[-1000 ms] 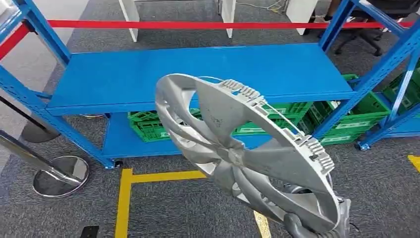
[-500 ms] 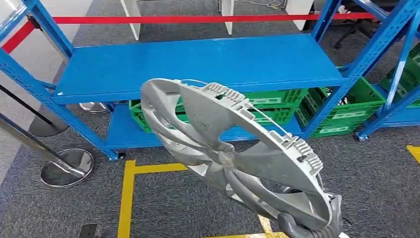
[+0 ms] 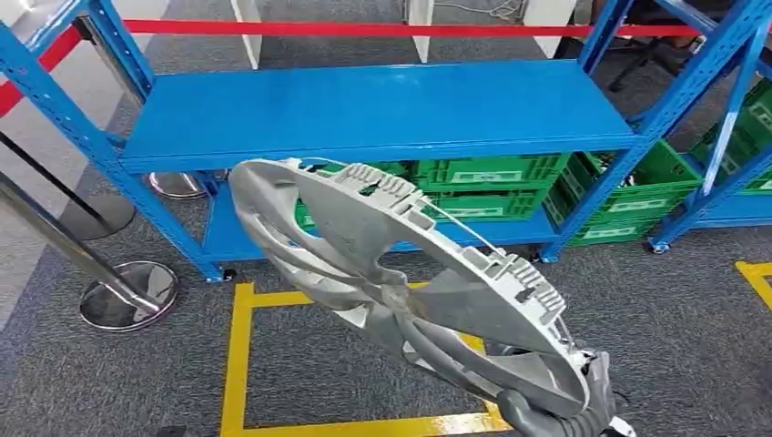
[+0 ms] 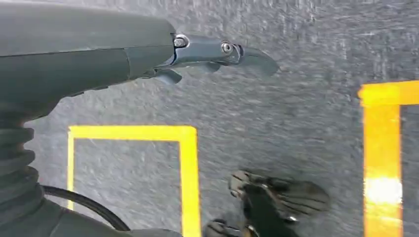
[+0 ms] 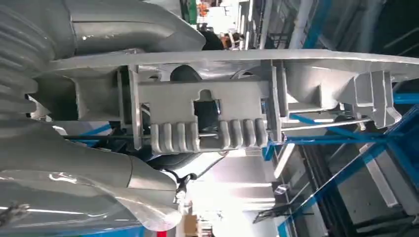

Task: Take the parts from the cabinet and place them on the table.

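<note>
A large silver wheel cover [image 3: 401,282] hangs tilted in front of me in the head view, its ribbed clips along the upper rim. My right hand [image 3: 555,414] grips its near edge at the bottom right. Close up in the right wrist view, the cover's rim and clips [image 5: 222,113] sit between the grey thumb and fingers of my right hand [image 5: 113,24]. The left hand [image 4: 207,52] hangs over the carpet with fingers stretched out, holding nothing. The blue cabinet shelf [image 3: 382,105] stands ahead, its top level bare.
Green crates [image 3: 492,182] fill the cabinet's lower level, with more on a second rack [image 3: 728,137] at the right. A chrome stanchion base [image 3: 127,293] stands at the left, a red rope [image 3: 364,29] runs behind. Yellow tape [image 3: 238,364] marks the grey carpet.
The camera has moved, so the cabinet and floor shift in the picture. The wheel cover stays in my right hand and now sits lower and further left in view.
</note>
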You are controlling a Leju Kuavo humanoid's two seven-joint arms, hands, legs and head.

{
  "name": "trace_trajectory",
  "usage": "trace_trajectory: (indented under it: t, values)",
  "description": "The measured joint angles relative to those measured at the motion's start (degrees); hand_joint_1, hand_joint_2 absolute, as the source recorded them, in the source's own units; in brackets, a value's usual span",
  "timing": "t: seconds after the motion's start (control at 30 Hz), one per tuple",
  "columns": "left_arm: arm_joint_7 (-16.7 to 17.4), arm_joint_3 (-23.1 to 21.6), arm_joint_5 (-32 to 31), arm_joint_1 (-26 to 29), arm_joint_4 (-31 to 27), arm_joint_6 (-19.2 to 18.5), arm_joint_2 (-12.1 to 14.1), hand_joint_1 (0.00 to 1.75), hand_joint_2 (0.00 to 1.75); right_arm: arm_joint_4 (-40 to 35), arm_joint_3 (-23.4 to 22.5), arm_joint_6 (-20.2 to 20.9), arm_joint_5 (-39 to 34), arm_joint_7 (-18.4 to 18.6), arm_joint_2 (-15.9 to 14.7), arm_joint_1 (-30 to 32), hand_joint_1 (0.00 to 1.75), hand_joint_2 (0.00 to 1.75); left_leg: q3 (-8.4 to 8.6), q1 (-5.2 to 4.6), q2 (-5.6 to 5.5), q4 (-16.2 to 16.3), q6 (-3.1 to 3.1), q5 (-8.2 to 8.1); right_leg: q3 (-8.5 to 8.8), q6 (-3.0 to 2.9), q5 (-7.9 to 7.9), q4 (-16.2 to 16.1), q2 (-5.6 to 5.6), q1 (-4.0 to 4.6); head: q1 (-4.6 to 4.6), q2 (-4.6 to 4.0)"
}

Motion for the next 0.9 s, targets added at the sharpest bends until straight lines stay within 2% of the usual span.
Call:
trace_trajectory:
  t: [0.03, 0.07, 0.17, 0.2, 0.23, 0.27, 0.33, 0.37, 0.4, 0.43, 0.5, 0.53, 0.57, 0.67, 0.7, 0.73, 0.77, 0.8, 0.83, 0.87, 0.9]
  values:
    - [0.11, -0.37, -0.28, 0.03, 0.00, 0.24, 0.04, 0.00, 1.75, 0.41, 0.09, 0.24, 0.00, -0.02, 0.00, -0.64, 1.75, 1.75, -0.11, -0.07, -0.01, 0.06, -0.34, 0.22, 1.96, -0.34, -0.92, -3.70, -0.03, 0.13, -0.02, 0.00]
    - [0.11, -0.59, -0.41, -0.01, 0.00, 0.35, 0.13, 0.00, 1.75, 0.63, 0.28, 0.39, -0.02, -0.04, 0.00, -1.03, 1.75, 1.75, -0.48, -0.41, -0.01, 0.51, -0.59, 0.37, 2.48, -0.53, -0.63, -4.72, 0.04, 0.27, -0.07, 0.00]
    - [0.06, -0.66, -0.50, 0.00, 0.00, 0.39, 0.15, 0.00, 1.75, 1.37, 0.48, 0.74, -0.13, -0.07, 0.00, -1.39, 1.75, 1.75, -0.83, -0.22, 0.03, 0.18, -1.75, 1.34, 1.78, -1.35, -0.07, -4.03, 0.18, 0.48, -0.11, 0.00]
    - [0.04, -0.68, -0.50, 0.06, 0.00, 0.41, 0.31, 0.00, 1.75, 1.62, 0.50, 0.83, -0.11, -0.04, 0.00, -1.53, 1.75, 1.75, -0.97, -0.16, -0.12, 0.42, -2.14, 0.88, 1.57, -2.02, 0.68, -4.59, -0.02, -0.03, -0.04, 0.00]
    - [-0.04, -0.68, -0.48, 0.13, 0.00, 0.48, 0.35, 0.00, 1.75, 1.88, 0.55, 0.94, -0.07, -0.04, 0.00, -1.74, 1.75, 1.75, -1.45, -0.11, -0.16, 1.41, -2.51, -0.54, 1.35, -2.49, 0.98, -4.59, -0.09, -0.02, -0.20, 0.00]
    - [-0.04, -0.68, -0.32, 0.18, 0.00, 0.50, 0.31, 0.00, 1.75, 2.03, 0.63, 1.03, -0.07, -0.04, 0.02, -1.90, 1.75, 1.75, -2.66, -0.06, -0.17, 4.57, -2.78, -3.14, 0.92, -2.87, 1.26, -4.58, -0.15, -0.01, -0.46, 0.00]
    - [-0.09, -0.68, -0.11, 0.24, 0.00, 0.52, 0.24, 0.00, 1.75, 2.45, 0.81, 1.07, -0.02, -0.07, 0.02, -2.01, 1.75, 1.75, -6.23, 0.10, -0.17, 14.64, -3.20, -8.22, 0.05, -3.02, 1.84, -4.46, -0.27, 0.16, -0.52, 0.00]
    - [-0.17, -0.66, -0.06, 0.32, 0.00, 0.52, 0.22, 0.00, 1.75, 2.71, 0.81, 1.07, 0.02, -0.04, 0.00, -2.04, 1.75, 1.75, -7.02, 0.11, -0.17, 17.59, -3.28, -9.20, -0.29, -3.00, 2.05, -4.39, -0.31, 0.21, -0.57, 0.00]
    - [-0.22, -0.66, 0.02, 0.39, 0.00, 0.52, 0.22, 0.00, 1.75, 2.93, 0.81, 1.07, 0.02, -0.04, 0.00, -2.05, 1.75, 1.75, -6.61, 0.11, -0.17, 17.69, -3.31, -8.85, -0.57, -2.95, 2.22, -4.30, -0.31, 0.22, -0.52, 0.00]
    - [-0.22, -0.66, 0.18, 0.44, 0.00, 0.54, 0.24, 0.00, 1.75, 3.15, 0.81, 1.07, 0.04, -0.04, 0.00, -2.06, 1.75, 1.75, -4.87, 0.11, -0.16, 15.29, -3.23, -7.23, -0.81, -2.91, 2.34, -4.15, -0.28, 0.22, -0.59, 0.00]
    - [-0.26, -0.66, 0.35, 0.43, 0.00, 0.57, 0.22, 0.00, 1.75, 3.43, 0.83, 1.09, 0.02, -0.04, 0.00, -2.23, 1.75, 1.75, 1.13, 0.12, -0.17, 4.80, -2.85, -2.46, -1.06, -2.73, 2.47, -3.80, -0.20, 0.22, -0.59, 0.00]
    - [-0.31, -0.66, 0.40, 0.41, 0.00, 0.59, 0.22, 0.00, 1.75, 3.47, 0.83, 1.09, 0.07, -0.04, 0.02, -2.35, 1.75, 1.75, 3.32, 0.10, -0.25, 0.42, -2.45, -2.07, -1.19, -2.55, 2.54, -3.66, -0.21, 0.22, -0.55, 0.00]
    - [-0.37, -0.66, 0.44, 0.37, 0.00, 0.59, 0.17, 0.00, 1.75, 3.56, 0.83, 1.09, 0.11, -0.04, 0.00, -2.48, 1.75, 1.75, 3.68, -0.09, -0.27, -0.70, -2.22, -2.23, -1.59, -2.21, 2.62, -3.20, -0.17, 0.72, -0.55, 0.00]
    - [-0.53, -0.66, 0.61, 0.54, 0.00, 0.59, 0.07, 0.00, 1.75, 3.87, 0.90, 1.20, 0.39, -0.06, 0.00, -2.59, 1.75, 1.75, 2.87, -0.34, -0.26, -0.36, -1.19, -1.92, -2.15, -1.03, 3.43, -3.49, -0.17, 0.47, -0.48, 0.00]
    - [-0.57, -0.64, 0.66, 0.65, 0.00, 0.59, -0.13, 0.00, 1.75, 3.91, 0.90, 1.22, 0.44, -0.04, 0.00, -2.60, 1.75, 1.75, 2.76, -0.05, -0.21, -0.97, -0.56, -1.43, -2.25, -0.73, 3.54, -3.46, -0.15, 0.59, -0.48, 0.00]
    - [-0.59, -0.64, 0.75, 0.65, 0.00, 0.61, -0.29, 0.00, 1.75, 3.93, 0.90, 1.25, 0.48, -0.04, 0.00, -2.56, 1.75, 1.75, 2.71, 0.19, -0.05, -1.15, -0.10, -1.02, -3.07, -0.58, 2.54, -2.87, 0.04, 0.45, -0.53, 0.00]
    - [-0.68, -0.61, 0.83, 0.63, 0.00, 0.70, -0.28, 0.00, 1.75, 4.00, 0.90, 1.27, 0.48, -0.04, 0.00, -2.68, 1.75, 1.75, 2.31, 0.18, -0.01, -1.16, 0.30, -0.67, -4.13, -0.24, 0.09, -0.32, 0.03, 0.46, -0.22, 0.00]
    - [-0.74, -0.61, 0.94, 0.58, 0.00, 0.72, -0.31, 0.00, 1.75, 4.08, 0.92, 1.38, 0.46, -0.07, 0.00, -2.85, 1.75, 1.75, 1.92, 0.13, 0.02, -1.14, 0.61, -0.42, -5.75, -0.06, -2.70, 4.08, 0.07, 0.29, -0.13, 0.00]
    - [-0.77, -0.61, 0.99, 0.60, 0.00, 0.70, -0.42, 0.00, 1.75, 4.24, 0.90, 1.40, 0.44, -0.07, 0.00, -2.90, 1.75, 1.75, 1.56, 0.06, 0.06, -1.11, 0.60, -0.15, -7.48, 0.15, -5.08, 8.74, 0.06, 0.24, -0.20, 0.00]
    - [-0.81, -0.61, 1.07, 0.62, 0.00, 0.70, -0.48, 0.00, 1.75, 4.39, 0.90, 1.42, 0.46, -0.07, 0.00, -2.87, 1.75, 1.75, 1.16, 0.02, 0.08, -1.05, 0.60, 0.09, -8.77, 0.25, -6.46, 12.31, 0.06, 0.24, -0.15, 0.00]
    - [-0.81, -0.59, 1.12, 0.65, 0.00, 0.70, -0.50, 0.00, 1.75, 4.61, 0.90, 1.44, 0.46, -0.05, 0.00, -2.83, 1.75, 1.75, 0.80, 0.01, 0.13, -0.91, 0.56, 0.40, -8.96, 0.31, -6.53, 13.61, 0.06, 0.24, -0.15, 0.00]
